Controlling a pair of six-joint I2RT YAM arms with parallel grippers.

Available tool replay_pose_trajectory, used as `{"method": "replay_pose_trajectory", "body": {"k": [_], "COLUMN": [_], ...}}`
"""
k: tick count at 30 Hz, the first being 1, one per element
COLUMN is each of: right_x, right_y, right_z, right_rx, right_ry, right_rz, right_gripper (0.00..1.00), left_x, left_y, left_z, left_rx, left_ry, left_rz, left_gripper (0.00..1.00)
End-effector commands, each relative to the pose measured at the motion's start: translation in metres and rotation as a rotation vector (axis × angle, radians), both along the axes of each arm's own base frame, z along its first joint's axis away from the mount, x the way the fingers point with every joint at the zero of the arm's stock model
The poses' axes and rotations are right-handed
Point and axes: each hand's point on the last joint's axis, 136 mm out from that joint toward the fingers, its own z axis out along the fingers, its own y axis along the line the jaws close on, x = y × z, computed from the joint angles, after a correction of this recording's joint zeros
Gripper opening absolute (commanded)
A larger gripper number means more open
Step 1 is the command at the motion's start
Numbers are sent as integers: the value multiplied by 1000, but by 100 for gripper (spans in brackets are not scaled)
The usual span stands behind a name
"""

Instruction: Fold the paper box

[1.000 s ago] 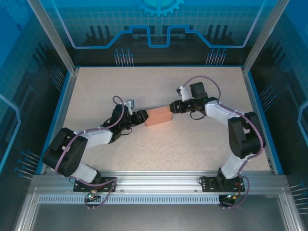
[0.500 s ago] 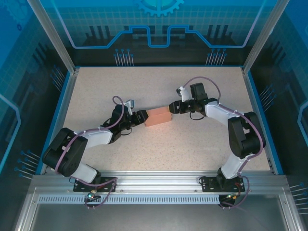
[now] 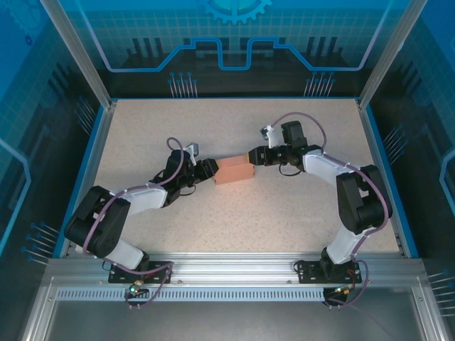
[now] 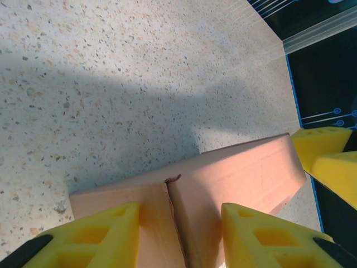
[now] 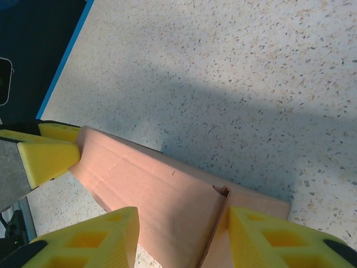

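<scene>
Top external: the salmon-pink paper box (image 3: 234, 171) is held up above mid-surface (image 3: 284, 220), folded into a closed block. The left pincer (image 3: 212, 172) is at its left end and the right pincer (image 3: 252, 156) at its right end.

Left wrist: the left pincer (image 4: 178, 237) is spread, its fingers over the paper box (image 4: 234, 178).

Right wrist: the right pincer (image 5: 181, 240) is likewise spread over the paper box (image 5: 150, 184).

Paper box (image 3: 234, 171) plain salmon-pink; jaws yellow; table (image 3: 213, 128) beige w/ dark speckles, edge trim (image 3: 92, 160) blue.
</scene>
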Motion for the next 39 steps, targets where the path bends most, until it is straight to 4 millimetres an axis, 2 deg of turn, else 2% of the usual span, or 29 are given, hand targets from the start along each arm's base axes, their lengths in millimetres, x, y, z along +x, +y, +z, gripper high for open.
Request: {"method": "replay_pose_trajectory", "body": {"k": [1,7,10,14,18,27,39], "right_x": [9,38,55,77,89,71,35], "right_y": [15,17,17,16,15,13,15], "right_z": [19,28,31,32,27,7,-9], "right_rx": [61,58,60,47,22,-13,-33], "right_ry": [-31,-70,-84,-118,-140,-119,-107], "right_rz": [33,-1,-17,-33,-42,-41,-46], "right_gripper": [45,44,44,44,44,44,45], "left_x": [19,53,74,98,108,96,56], "left_y": [-10,-5,-2,-1,-5,-6,-7], "left_z": [28,47,49,41,29,13,2], "left_rx": [-30,-11,5,22,17,8,-23], "left_ry": [-65,-114,-122,-115,-97,-67,-58], "left_rz": [-23,1,10,12,-2,-25,-33], "left_gripper": [40,42,43,44,44,47,51]}}
